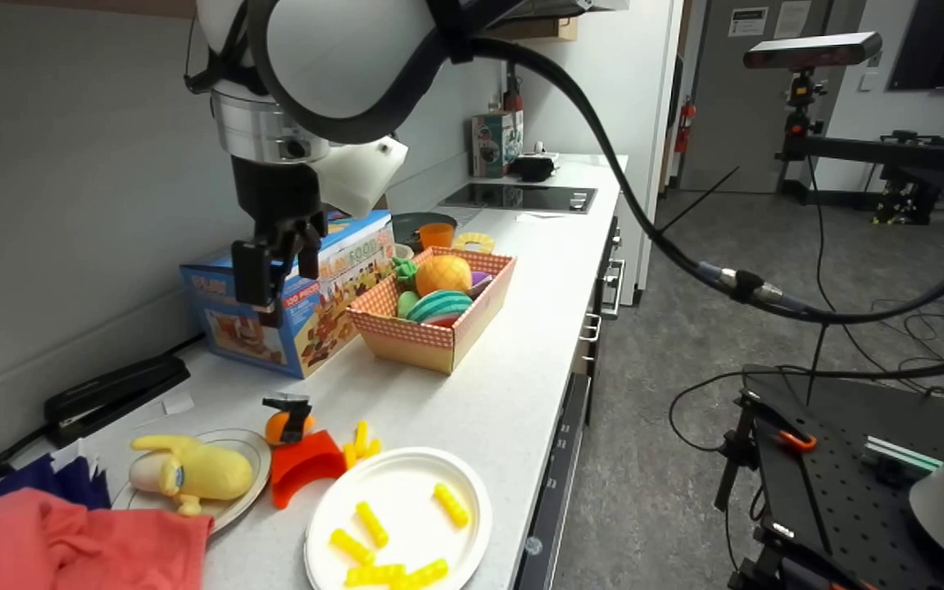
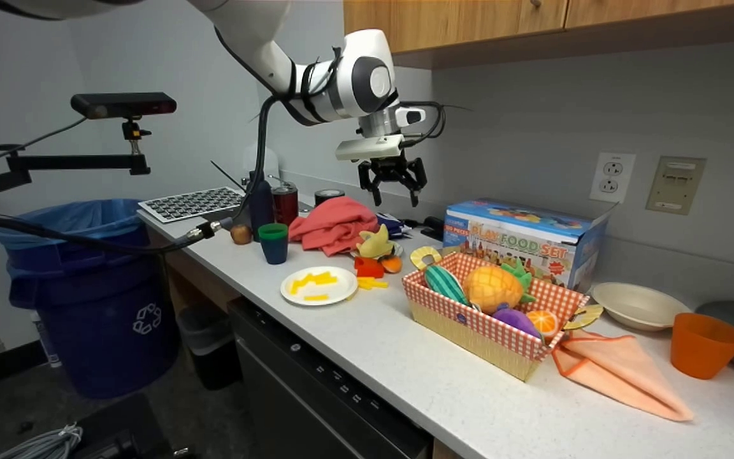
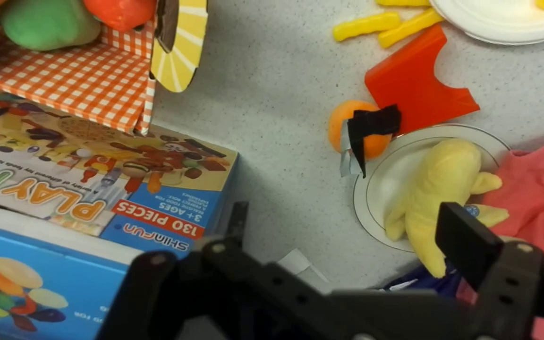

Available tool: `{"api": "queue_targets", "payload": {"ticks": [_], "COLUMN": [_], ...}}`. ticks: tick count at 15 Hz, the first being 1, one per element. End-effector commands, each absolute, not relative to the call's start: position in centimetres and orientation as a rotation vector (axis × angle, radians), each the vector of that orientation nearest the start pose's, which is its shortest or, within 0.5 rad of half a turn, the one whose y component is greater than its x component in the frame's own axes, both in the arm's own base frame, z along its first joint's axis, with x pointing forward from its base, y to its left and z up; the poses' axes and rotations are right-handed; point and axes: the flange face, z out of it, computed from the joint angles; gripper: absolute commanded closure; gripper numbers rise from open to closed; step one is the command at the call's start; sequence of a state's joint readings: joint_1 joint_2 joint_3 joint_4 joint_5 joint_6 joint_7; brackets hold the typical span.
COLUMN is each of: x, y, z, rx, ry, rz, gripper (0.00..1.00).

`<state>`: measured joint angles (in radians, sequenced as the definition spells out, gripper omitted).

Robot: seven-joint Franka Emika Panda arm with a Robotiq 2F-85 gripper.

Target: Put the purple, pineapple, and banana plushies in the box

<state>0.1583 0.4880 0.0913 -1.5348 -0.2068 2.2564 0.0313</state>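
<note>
The gripper (image 2: 395, 199) hangs fingers-down above the counter (image 2: 367, 344), its fingers spread wide with nothing between them; I'd guess the height is for clearing the play-food carton (image 2: 488, 233) below. Beneath it to one side, the banana plushie (image 3: 435, 198) lies across a plate (image 3: 377, 193), flaps poking past the rim. Those flaps should stop it rolling, and a bunched pink cloth (image 3: 541, 189) crowds the plate's edge. Beneath the gripper on the opposite side stands the checked box (image 2: 469, 336), topless, so things can presumably just be dropped in. The pineapple plushie (image 2: 491, 288) sits there already, riding high, likely propped by the toys (image 2: 446, 285) around it. The purple plushie (image 2: 515, 320) is in there too, tucked towards the end farther from the gripper. That leaves the banana, and the wide spread looks meant for its soft body.
</note>
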Motion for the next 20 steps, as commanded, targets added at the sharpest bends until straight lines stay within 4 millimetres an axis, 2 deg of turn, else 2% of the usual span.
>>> {"api": "queue_targets", "payload": {"ticks": [1, 5, 8, 10, 16, 20], "x": [70.0, 70.1, 70.7, 71.7, 75.2, 76.1], "y": [19.1, 22.9, 24.6, 24.8, 23.7, 24.7], "z": [37.8, 34.9, 32.7, 31.4, 28.4, 26.6], "rx": [-3.157, -3.115, -3.075, -3.050, -3.014, -2.996], "ry": [-0.605, -0.687, -0.739, -0.736, -0.700, -0.702], "rz": [-0.407, -0.413, -0.493, -0.537, -0.591, -0.579], "gripper": [0.00, 0.00, 0.00, 0.00, 0.00, 0.00]}}
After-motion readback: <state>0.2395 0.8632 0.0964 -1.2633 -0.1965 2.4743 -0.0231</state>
